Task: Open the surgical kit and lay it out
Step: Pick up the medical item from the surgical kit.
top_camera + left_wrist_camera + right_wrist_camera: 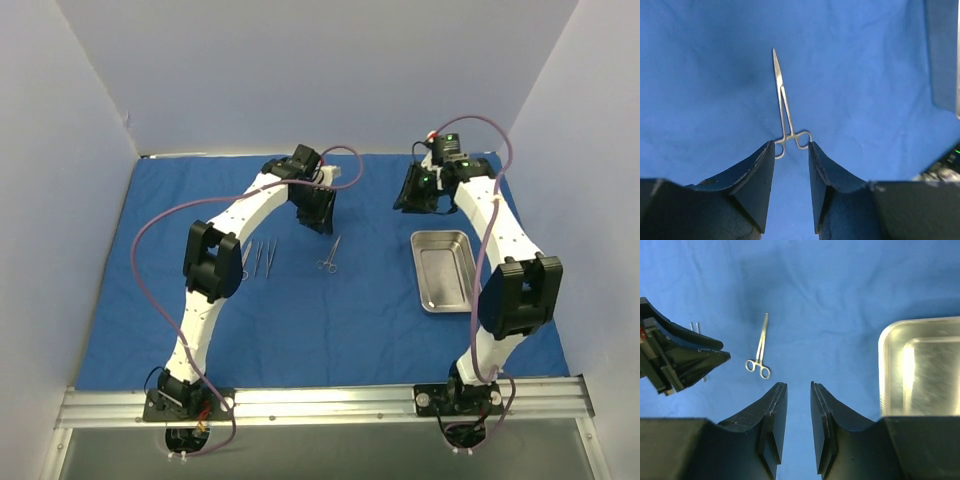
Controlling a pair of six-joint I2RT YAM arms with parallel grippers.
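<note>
1. The left gripper [791, 146] hangs with jaws parted and empty, its tips just short of the forceps [782, 102] rings. Coming down too low could pinch the blue cloth [865, 75] and ruck it.
2. The right gripper [798, 386] is narrowly parted and holds nothing. It hovers beside the steel tray [883, 370] near the cloth's right edge, where a careless sweep might knock it.
3. The forceps lie mid-cloth. Other thin instruments [262, 258] lie leftward, and bunching cloth could drag them.
</note>
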